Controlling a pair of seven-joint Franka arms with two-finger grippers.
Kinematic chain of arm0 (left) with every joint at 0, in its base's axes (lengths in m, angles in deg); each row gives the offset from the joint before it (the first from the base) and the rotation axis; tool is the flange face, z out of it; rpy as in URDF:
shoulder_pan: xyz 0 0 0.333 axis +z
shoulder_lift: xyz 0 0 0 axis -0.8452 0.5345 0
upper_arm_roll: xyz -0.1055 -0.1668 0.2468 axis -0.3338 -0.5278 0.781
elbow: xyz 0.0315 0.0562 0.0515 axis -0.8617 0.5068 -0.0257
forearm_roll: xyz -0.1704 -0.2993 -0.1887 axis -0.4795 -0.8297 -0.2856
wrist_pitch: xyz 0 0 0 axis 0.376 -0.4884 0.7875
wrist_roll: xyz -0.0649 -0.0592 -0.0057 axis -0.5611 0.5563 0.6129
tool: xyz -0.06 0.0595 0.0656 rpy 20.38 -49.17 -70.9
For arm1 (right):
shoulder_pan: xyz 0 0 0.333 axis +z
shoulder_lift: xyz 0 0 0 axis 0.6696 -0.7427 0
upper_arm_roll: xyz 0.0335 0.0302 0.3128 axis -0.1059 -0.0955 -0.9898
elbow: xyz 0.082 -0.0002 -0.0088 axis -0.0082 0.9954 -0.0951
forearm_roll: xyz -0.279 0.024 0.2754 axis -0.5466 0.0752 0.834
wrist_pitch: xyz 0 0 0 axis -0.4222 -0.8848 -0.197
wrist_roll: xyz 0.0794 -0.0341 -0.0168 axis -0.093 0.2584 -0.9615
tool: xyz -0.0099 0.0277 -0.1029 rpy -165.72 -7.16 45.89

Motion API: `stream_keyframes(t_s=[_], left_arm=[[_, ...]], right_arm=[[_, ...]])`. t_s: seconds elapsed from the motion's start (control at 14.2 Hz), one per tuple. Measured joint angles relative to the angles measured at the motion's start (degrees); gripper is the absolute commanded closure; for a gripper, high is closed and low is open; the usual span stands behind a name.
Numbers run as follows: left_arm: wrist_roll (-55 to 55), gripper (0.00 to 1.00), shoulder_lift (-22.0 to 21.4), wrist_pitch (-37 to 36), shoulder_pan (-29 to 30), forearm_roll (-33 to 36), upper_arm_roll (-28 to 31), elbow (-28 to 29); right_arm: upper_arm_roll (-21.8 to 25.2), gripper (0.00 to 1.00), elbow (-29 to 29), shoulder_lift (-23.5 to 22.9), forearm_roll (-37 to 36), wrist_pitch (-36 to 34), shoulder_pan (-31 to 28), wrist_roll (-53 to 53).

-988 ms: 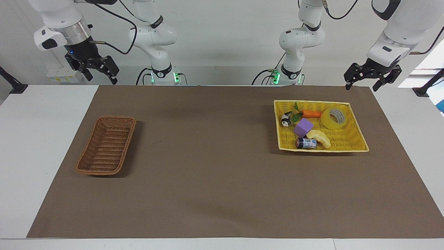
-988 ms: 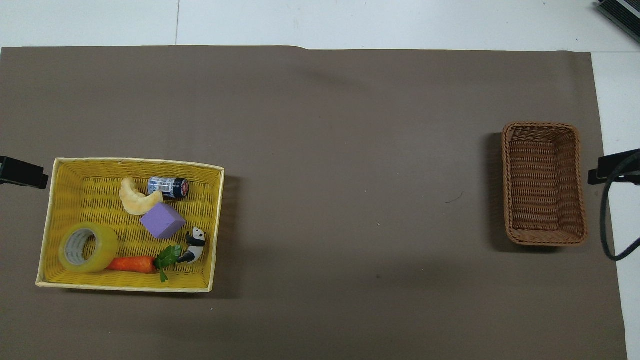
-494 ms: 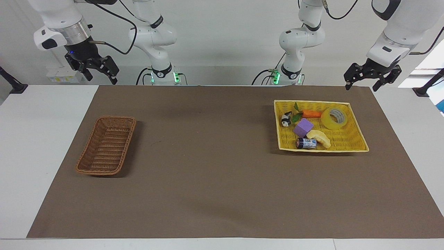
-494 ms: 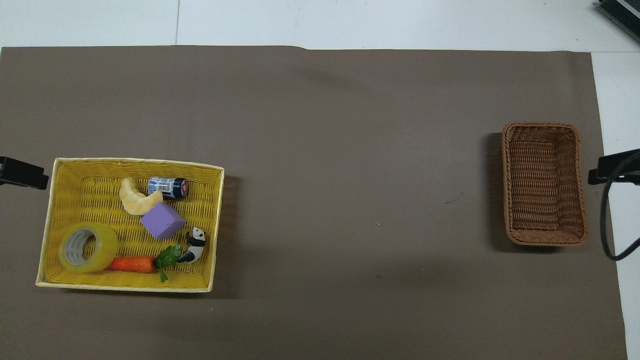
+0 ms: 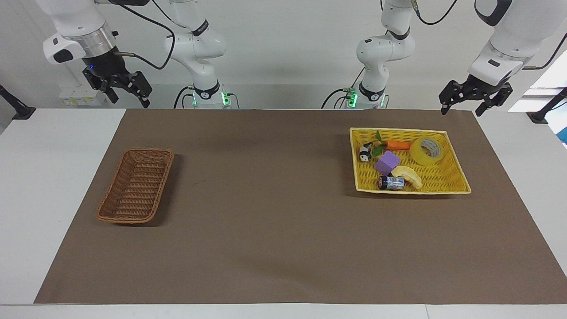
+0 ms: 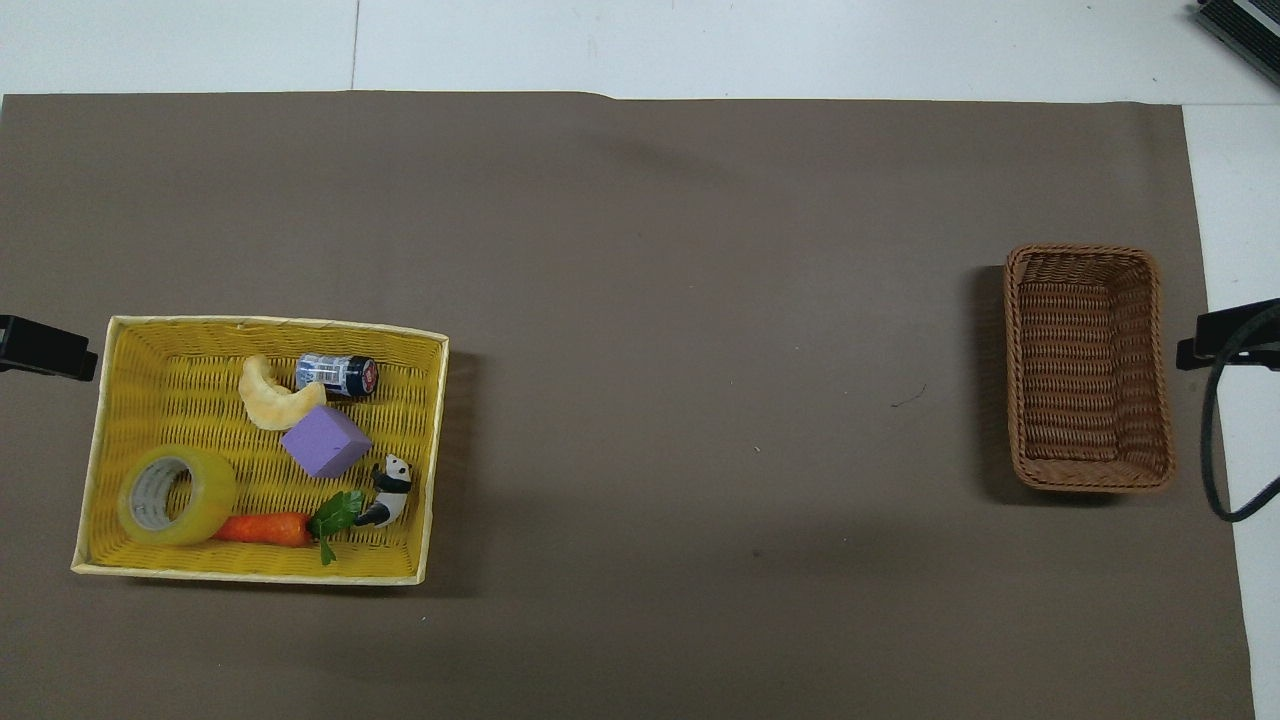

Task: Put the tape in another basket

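Observation:
The tape, a translucent yellow roll with a grey-white core, leans in the corner of the yellow woven tray nearest the left arm; it also shows in the overhead view. The brown wicker basket stands empty toward the right arm's end of the table. My left gripper hangs open and empty in the air over the mat's end beside the tray, apart from the tray. My right gripper hangs open and empty, high over the table edge at its own end.
The yellow tray also holds a toy carrot, a panda figure, a purple block, a pale banana-like toy and a small can. A brown mat covers the table between the tray and the basket.

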Motion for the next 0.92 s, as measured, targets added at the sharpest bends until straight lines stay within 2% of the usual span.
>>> stream_keyframes(t_s=[0.92], left_arm=[[-2.40, 0.00, -1.85, -0.37, 0.01, 0.00, 0.02, 2.94]], right_arm=[[0.01, 0.00, 0.00, 0.00, 0.00, 0.00, -0.01, 0.00]])
